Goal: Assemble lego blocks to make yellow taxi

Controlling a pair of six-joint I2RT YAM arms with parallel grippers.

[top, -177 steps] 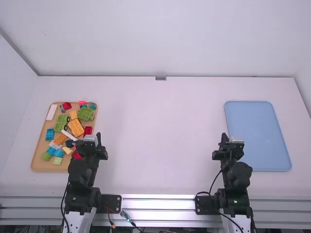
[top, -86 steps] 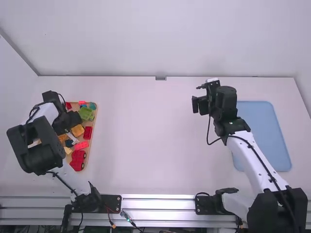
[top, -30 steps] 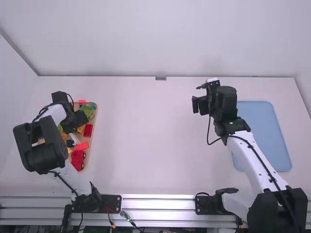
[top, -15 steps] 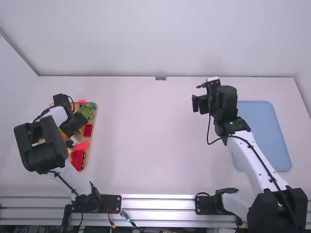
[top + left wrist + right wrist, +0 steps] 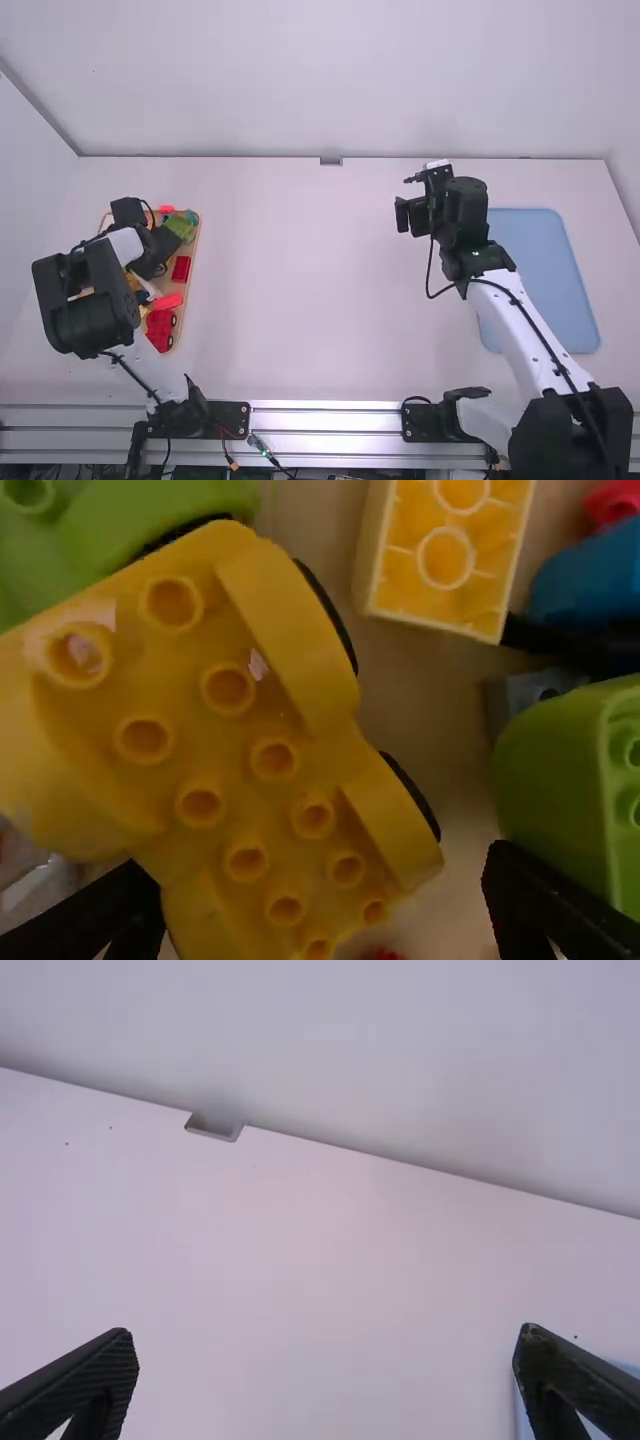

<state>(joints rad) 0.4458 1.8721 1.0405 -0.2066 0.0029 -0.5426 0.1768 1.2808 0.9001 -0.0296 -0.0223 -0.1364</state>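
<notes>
My left gripper (image 5: 155, 252) is over the block tray on the left in the high view. In the left wrist view, the left gripper (image 5: 322, 895) stands open, its fingers on either side of a yellow car-like piece (image 5: 245, 750) with studs and black wheels. Behind that piece lies a yellow-orange brick (image 5: 445, 555). My right gripper (image 5: 413, 212) is held over the table, left of the blue tray. The right gripper (image 5: 327, 1352) is open in the right wrist view, nothing between its fingers.
The tan tray (image 5: 188, 310) also holds a red brick (image 5: 181, 269) and a red wheeled piece (image 5: 159, 330). Green pieces (image 5: 570, 780) flank the yellow car-like piece closely. A blue tray (image 5: 545, 270) lies at the right, beside the right arm.
Since the earliest view, both arms have extended from their bases, the left one over the block tray. Over the last second the left gripper has shifted slightly toward the camera; the right arm kept still.
</notes>
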